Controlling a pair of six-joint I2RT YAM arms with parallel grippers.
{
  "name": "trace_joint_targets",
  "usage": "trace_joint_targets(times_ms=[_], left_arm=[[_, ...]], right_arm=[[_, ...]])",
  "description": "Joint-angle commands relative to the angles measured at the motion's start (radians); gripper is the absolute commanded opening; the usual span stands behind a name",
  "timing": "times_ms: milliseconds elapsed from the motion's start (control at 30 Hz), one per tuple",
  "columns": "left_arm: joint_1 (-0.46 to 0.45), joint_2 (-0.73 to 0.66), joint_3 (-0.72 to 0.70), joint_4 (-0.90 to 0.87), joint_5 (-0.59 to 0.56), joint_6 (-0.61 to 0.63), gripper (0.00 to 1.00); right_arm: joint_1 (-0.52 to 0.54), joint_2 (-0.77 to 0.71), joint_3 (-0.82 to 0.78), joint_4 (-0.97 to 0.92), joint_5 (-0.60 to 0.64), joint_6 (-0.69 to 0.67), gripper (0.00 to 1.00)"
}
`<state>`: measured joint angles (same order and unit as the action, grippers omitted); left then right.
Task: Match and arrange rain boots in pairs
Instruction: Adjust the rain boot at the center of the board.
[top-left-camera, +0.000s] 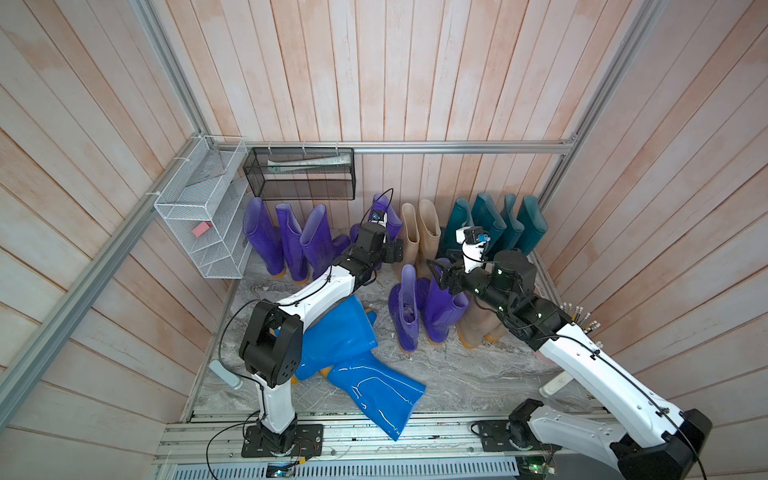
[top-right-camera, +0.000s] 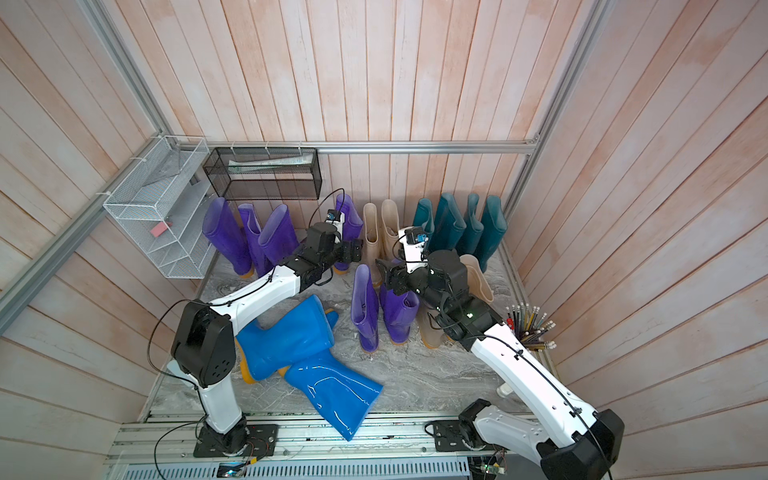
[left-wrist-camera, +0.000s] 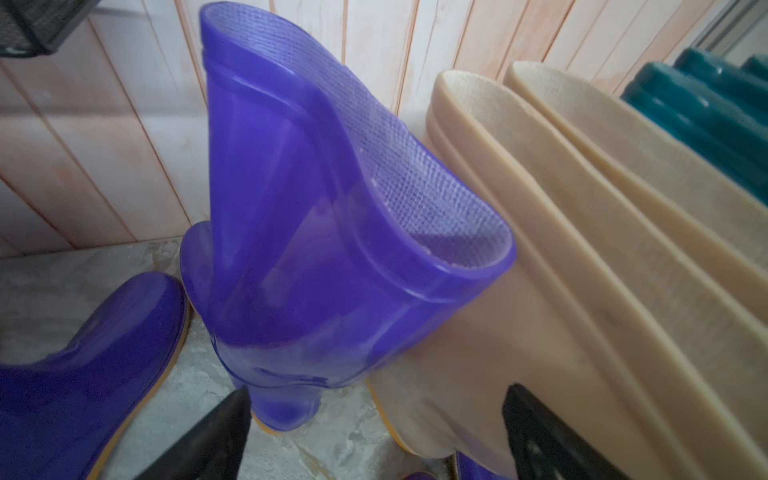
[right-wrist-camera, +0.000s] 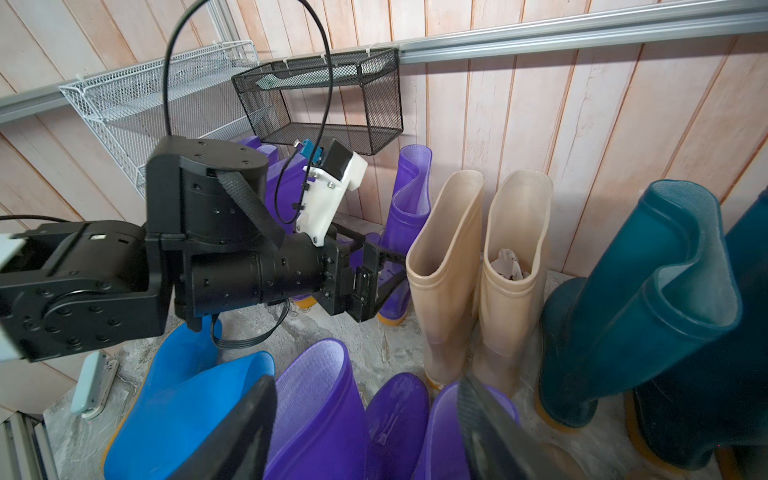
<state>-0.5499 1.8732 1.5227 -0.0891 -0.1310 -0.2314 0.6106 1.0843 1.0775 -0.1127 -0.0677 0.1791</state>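
The left gripper (top-left-camera: 395, 249) hangs released, jaws wide, just short of an upright purple boot (left-wrist-camera: 316, 232) by the wall. A beige pair (left-wrist-camera: 561, 257) presses against that boot on the gripper's right, and another purple boot (left-wrist-camera: 83, 374) crowds its left. The right gripper (right-wrist-camera: 365, 386) straddles two purple boots (top-left-camera: 440, 316) mid-surface (top-left-camera: 457, 374); whether it grips them I cannot tell. Teal boots (top-left-camera: 498, 224) stand beyond it. Blue boots (top-left-camera: 353, 349) lie toppled nearer me than the left gripper, under its arm.

- Left arm (top-left-camera: 316, 291) covers part of one blue boot (top-left-camera: 338, 328) in both top views.
- Right arm (top-left-camera: 519, 309) hides most of two beige boots (top-left-camera: 471, 330).
- Black basket (top-left-camera: 299, 192): contents too small to tell.
- Right end effector (right-wrist-camera: 365, 386), right wrist view: blurred, cut off at the picture's edge.
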Motion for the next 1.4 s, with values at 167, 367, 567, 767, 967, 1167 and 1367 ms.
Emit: trace_joint_targets(times_ms=[167,367,567,767,967,1167,1367], left_arm=[[0.051,0.090,0.071,0.098,0.071,0.085,0.65],[0.128,-0.017,-0.091,0.238,0.264,0.101,0.01],[0.186,-0.130,-0.269,0.359,0.533,0.108,0.00],[0.235,-0.192,-0.385,0.443,0.663,0.087,0.00],[0.326,-0.225,-0.472,0.554,0.691,-0.002,0.00],[0.358,-0.218,-0.440,0.489,0.588,0.039,0.00],[0.352,-0.139,-0.381,0.542,0.626,-0.054,0.00]], right_arm=[[-0.012,0.001,-0.005,-0.005,-0.003,-0.001,0.71],[-0.019,-0.020,-0.011,-0.014,0.012,-0.009,0.71],[-0.024,0.009,-0.010,0.005,-0.012,-0.001,0.71],[-0.025,0.028,-0.003,0.023,-0.028,0.007,0.71],[-0.025,0.029,-0.003,0.024,-0.040,0.017,0.71],[-0.026,0.023,-0.004,0.018,-0.032,0.014,0.71],[-0.024,0.031,-0.005,0.030,-0.045,0.026,0.71]])
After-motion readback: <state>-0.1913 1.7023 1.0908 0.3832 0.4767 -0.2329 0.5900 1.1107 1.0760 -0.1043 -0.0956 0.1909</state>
